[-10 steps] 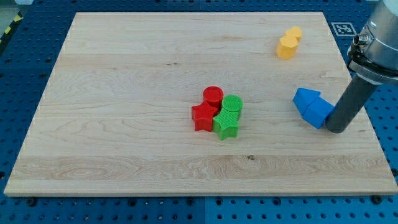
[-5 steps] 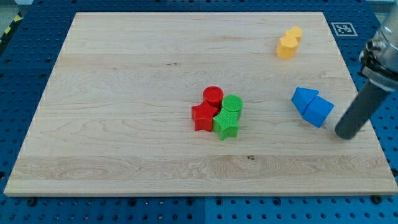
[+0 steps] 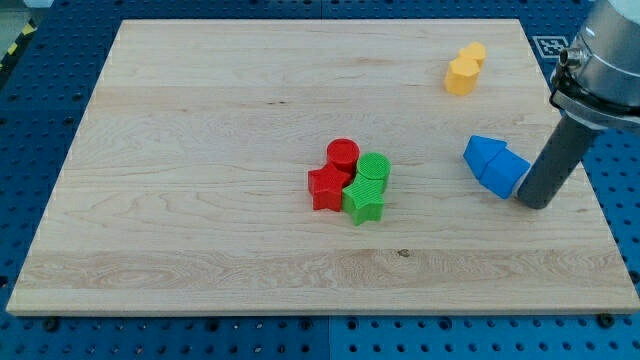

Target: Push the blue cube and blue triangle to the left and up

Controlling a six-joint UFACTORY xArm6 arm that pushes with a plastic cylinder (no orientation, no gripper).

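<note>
The blue cube (image 3: 506,174) and the blue triangle (image 3: 482,153) lie touching each other at the board's right side, the triangle up-left of the cube. My tip (image 3: 532,203) stands on the board just right of and below the cube, touching or nearly touching its lower right edge. The dark rod rises from it to the view's upper right.
A red cylinder (image 3: 343,154), red star (image 3: 325,188), green cylinder (image 3: 374,167) and green star (image 3: 364,203) cluster at the board's middle. Two yellow blocks (image 3: 464,70) sit near the top right. The board's right edge (image 3: 590,190) is close to my tip.
My tip drew back to the right from the cube, then came back left against it. The blue cube and triangle have shifted slightly left and up.
</note>
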